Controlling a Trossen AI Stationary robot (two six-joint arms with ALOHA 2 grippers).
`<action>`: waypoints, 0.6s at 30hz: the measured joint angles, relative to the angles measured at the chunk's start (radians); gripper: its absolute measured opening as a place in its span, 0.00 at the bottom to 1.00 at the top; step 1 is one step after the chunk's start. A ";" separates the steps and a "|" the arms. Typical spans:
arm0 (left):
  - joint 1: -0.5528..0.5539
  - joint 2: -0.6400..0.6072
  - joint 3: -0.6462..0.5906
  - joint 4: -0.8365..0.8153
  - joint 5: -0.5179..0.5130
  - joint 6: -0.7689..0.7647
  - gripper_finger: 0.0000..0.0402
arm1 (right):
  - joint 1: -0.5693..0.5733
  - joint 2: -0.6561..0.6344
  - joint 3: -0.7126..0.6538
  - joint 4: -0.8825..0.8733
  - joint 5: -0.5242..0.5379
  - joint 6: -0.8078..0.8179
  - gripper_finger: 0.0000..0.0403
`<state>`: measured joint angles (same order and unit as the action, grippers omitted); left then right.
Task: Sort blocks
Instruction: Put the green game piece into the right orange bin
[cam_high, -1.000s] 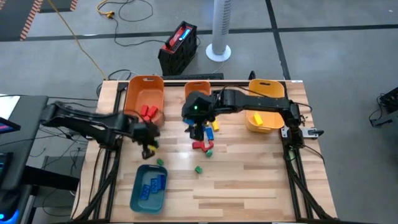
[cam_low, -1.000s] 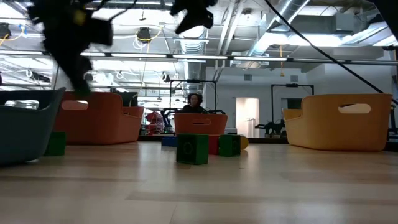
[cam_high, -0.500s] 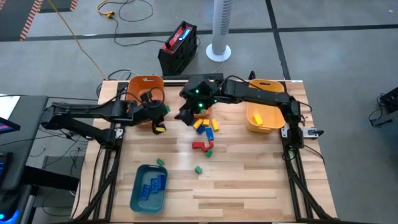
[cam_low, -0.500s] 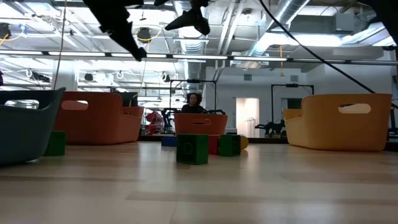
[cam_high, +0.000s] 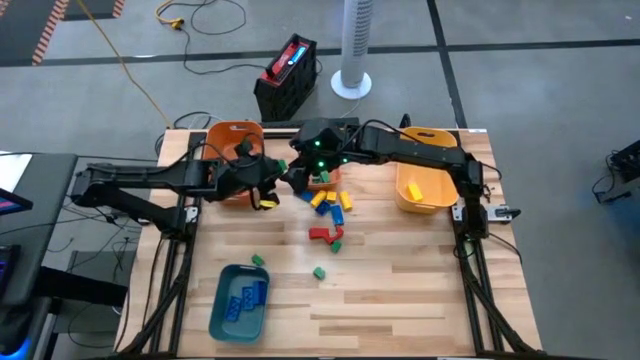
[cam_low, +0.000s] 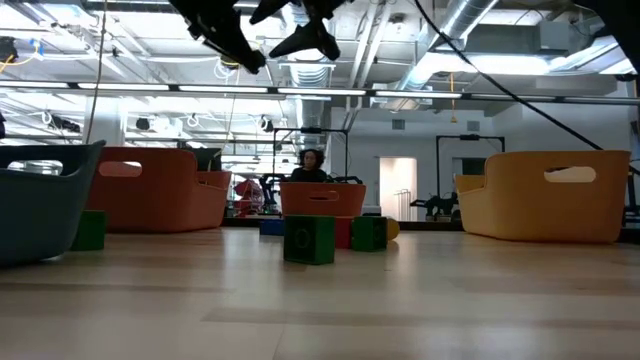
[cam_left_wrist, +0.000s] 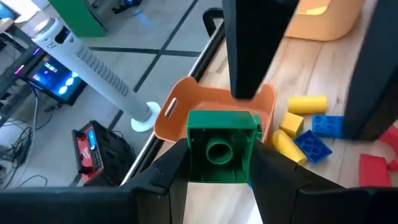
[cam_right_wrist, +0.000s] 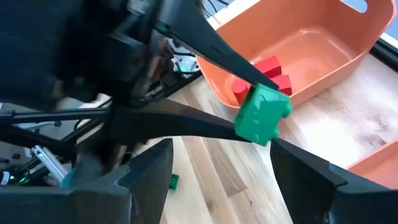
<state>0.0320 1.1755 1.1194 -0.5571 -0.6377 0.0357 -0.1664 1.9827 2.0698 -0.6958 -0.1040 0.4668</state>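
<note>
In the high view the left gripper (cam_high: 268, 183) reaches in from the frame's left and hangs just right of the large orange bin (cam_high: 232, 150), its fingers clamped on a green block (cam_left_wrist: 219, 145); the left wrist view shows the block pinched between both fingers, its round underside socket facing the camera. The right wrist view shows the same green block (cam_right_wrist: 263, 113) raised above bare wood beside that bin, which holds red blocks (cam_right_wrist: 268, 76).

The right gripper (cam_high: 297, 180) sits at upper centre, just beside the left one, over the back and left side of a small orange bin (cam_left_wrist: 211, 109) at the table's back rim; its fingers stand wide apart with nothing between them. The two grippers are close together, with little room between them.

Below and right of them lies a loose cluster of yellow, blue and red blocks (cam_high: 328, 203), then a red block (cam_high: 322, 235) and a lone green block (cam_high: 319, 271) at mid-table. A yellow bin (cam_high: 422, 183) stands near the right edge, a teal bin (cam_high: 238, 301) with blue blocks at lower left near the front edge. The lower right wood (cam_high: 420, 290) is open.
</note>
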 joint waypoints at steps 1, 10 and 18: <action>-0.003 0.000 0.000 -0.001 -0.004 0.000 0.33 | -0.001 0.001 -0.004 0.002 0.001 0.003 0.70; -0.049 0.004 0.000 0.053 -0.050 0.026 0.33 | -0.014 0.001 -0.018 0.061 0.016 0.037 0.70; -0.075 0.004 0.000 0.102 -0.098 0.045 0.34 | -0.012 0.001 -0.018 0.059 0.056 0.056 0.70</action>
<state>-0.0431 1.1797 1.1194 -0.4549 -0.7353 0.0811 -0.1783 1.9835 2.0518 -0.6366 -0.0484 0.5232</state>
